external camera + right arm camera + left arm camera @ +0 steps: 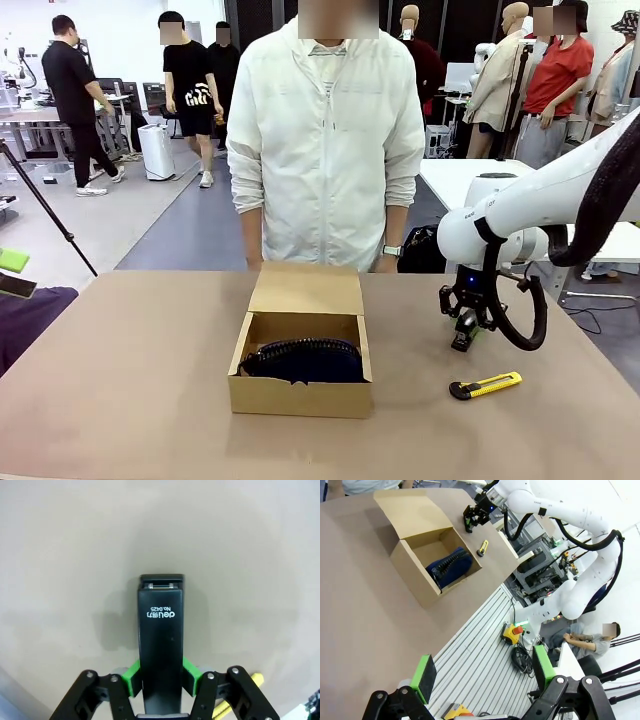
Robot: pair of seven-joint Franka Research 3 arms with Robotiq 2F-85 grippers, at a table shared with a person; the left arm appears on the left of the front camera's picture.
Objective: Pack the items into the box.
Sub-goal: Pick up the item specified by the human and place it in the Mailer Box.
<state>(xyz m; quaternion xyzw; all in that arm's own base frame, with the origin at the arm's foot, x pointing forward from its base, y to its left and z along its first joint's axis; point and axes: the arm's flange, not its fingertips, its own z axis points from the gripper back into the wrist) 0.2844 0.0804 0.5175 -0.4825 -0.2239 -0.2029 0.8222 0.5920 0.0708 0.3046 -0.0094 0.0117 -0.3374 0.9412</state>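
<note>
Hard, slick stapler (161, 625), likely light, sits clamped near one end by the right gripper (160, 676), towards the right edge of the table (120, 400); it could swivel. Left gripper (482, 675) gapes empty

2 things are seen lying directly on the tan table (120, 380): the open brown box (300, 397) near its middle, and a yellow-and-black utility knife (485, 385) placed well to the box's right.

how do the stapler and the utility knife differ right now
The stapler is all black; the utility knife is yellow and black. The stapler is gripped by the right end effector; the utility knife lies free on the table. Both are outside the cardboard box.
</note>
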